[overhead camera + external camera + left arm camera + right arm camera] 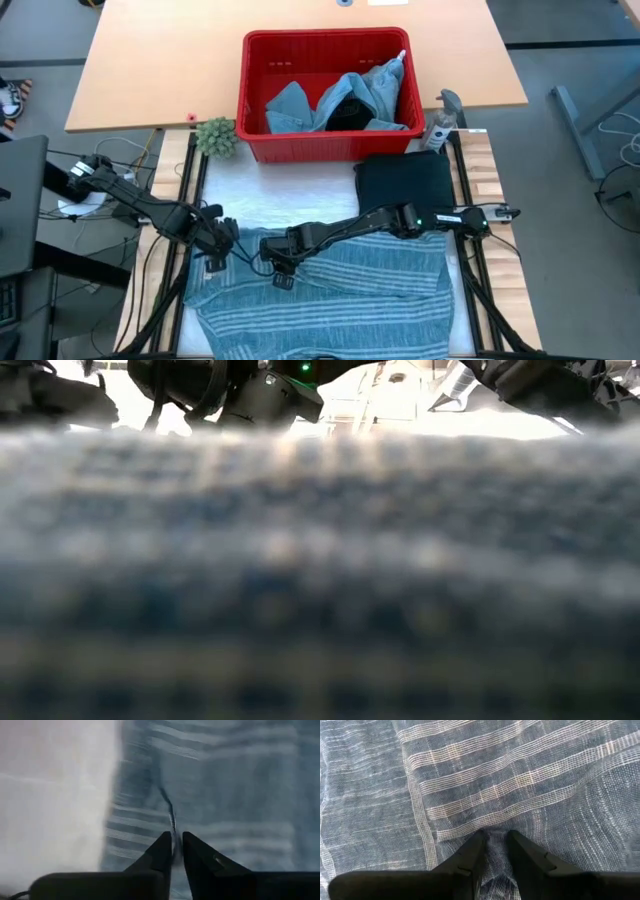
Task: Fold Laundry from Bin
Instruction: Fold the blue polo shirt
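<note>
The blue-grey striped cloth (350, 285) lies spread over the near half of the table and fills the low view as a blur (320, 580). My left gripper (217, 250) (174, 837) is shut on the cloth near its far left part. My right gripper (281, 270) (495, 836) is shut on it a little to the right. A folded black garment (403, 185) lies flat at the far right of the work area. The red bin (250, 95) behind holds light blue denim pieces (290, 105) and a black garment (345, 112). My left gripper pinches a thin raised crease of the striped cloth (172, 822) between its two fingertips, close to the cloth's left edge. The fingers come steeply from above. The rest of the cloth lies on the table. My right gripper pinches a small gathered ridge of the striped cloth (495, 847) between its two fingers, slanting down from above. The weave puckers toward the fingers. Around the ridge the cloth stays flat on the table.
A small green plant (215, 137) stands left of the bin. A grey spray bottle (441, 125) stands right of it. White table cover (270, 200) shows between the bin and the striped cloth. Black frame rails (470, 250) run along both sides.
</note>
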Controlling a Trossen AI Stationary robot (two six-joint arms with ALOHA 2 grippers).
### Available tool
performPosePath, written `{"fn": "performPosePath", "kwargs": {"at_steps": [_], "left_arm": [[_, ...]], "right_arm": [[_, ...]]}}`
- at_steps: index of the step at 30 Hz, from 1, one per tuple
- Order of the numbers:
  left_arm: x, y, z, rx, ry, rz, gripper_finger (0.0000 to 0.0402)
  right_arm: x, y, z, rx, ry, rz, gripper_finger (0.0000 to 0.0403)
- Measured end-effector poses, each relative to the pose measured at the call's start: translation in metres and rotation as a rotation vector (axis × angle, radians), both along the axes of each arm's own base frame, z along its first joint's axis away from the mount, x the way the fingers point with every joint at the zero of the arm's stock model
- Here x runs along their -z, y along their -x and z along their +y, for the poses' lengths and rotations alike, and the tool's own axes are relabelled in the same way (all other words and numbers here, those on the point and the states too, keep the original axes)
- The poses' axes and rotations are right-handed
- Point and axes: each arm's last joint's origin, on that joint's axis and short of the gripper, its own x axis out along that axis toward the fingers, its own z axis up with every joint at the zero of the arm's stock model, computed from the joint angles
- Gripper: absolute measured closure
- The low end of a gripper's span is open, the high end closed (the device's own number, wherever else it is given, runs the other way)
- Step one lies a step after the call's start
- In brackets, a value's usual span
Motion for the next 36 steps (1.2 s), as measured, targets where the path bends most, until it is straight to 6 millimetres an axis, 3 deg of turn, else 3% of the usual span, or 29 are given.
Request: {"fn": "performPosePath", "kwargs": {"at_steps": [4,7,10,13,19,24,30,36], "left_arm": [[0.0,0.0,-0.003,0.093,0.059,0.027,0.0326],[0.0,-0.001,0.0,0.099,-0.024,-0.003,0.0286],[-0.001,-0.003,0.006,-0.038,-0.115,-0.06,0.025],[-0.003,-0.01,0.003,-0.176,-0.033,-0.15,0.0233],[0.002,-0.022,-0.027,-0.144,0.104,-0.424,0.0238],[0.027,-0.012,-0.033,-0.216,0.112,-0.457,0.0251],[0.059,0.003,-0.027,-0.289,0.12,-0.394,0.0258],[0.076,0.011,-0.022,-0.311,0.141,-0.339,0.0259]], "right_arm": [[0.0,-0.001,-0.004,0.005,-0.003,-0.002,0.0286],[0.0,-0.001,-0.006,0.005,-0.011,0.0,0.0286],[0.0,-0.001,-0.006,0.011,-0.013,0.001,0.0286],[-0.001,-0.001,-0.006,0.013,-0.014,0.0,0.0286],[-0.026,0.002,-0.015,0.01,-0.009,-0.039,0.0286],[-0.046,0.002,-0.025,0.005,0.015,-0.094,0.0286],[-0.041,-0.001,-0.039,0.035,0.031,-0.097,0.0286],[-0.008,0.005,-0.045,0.043,0.059,0.075,0.0286]]}}
